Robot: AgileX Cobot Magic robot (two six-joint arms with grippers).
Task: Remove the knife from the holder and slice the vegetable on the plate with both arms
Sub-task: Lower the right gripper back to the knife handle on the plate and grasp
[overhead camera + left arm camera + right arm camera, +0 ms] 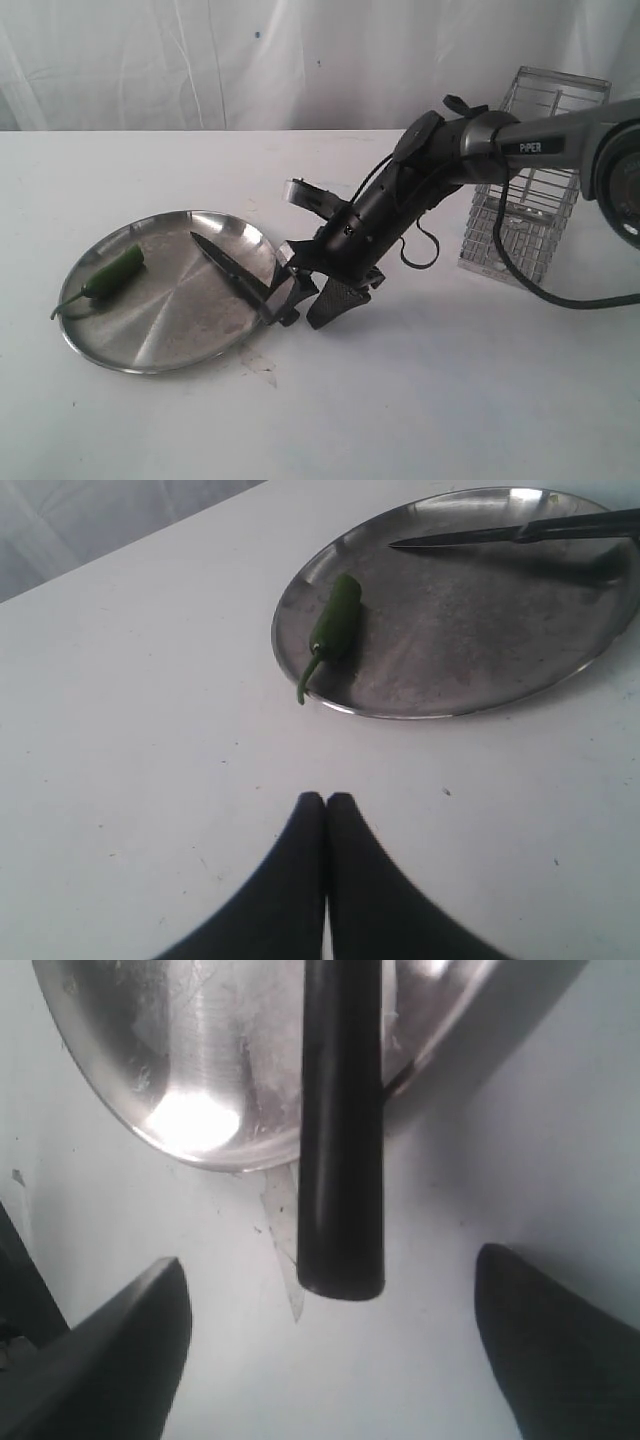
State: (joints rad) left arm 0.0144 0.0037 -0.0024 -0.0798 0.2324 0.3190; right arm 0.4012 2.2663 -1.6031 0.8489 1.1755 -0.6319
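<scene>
2 grippers need separate treatment here. The right gripper (308,300) stands partly open with nothing clamped. The black handle (342,1110) of the knife (225,262) lies between its jaws, touching neither, while the blade rests across the plate (150,366) and the handle overhangs the rim. The left gripper (326,810) is pressed shut and empty, hovering over the table (450,400) near the plate edge where the vegetable (112,272) lies, well apart from the blade. We judge the step to be securing the handle: centre the jaws on it, close squarely, then lift without dragging the plate. The right wrist view alone shows the clearance on each side of the handle. The left wrist view alone shows the left fingertips pressed together, and only the exterior view shows the holder (535,200), standing behind the right arm.
</scene>
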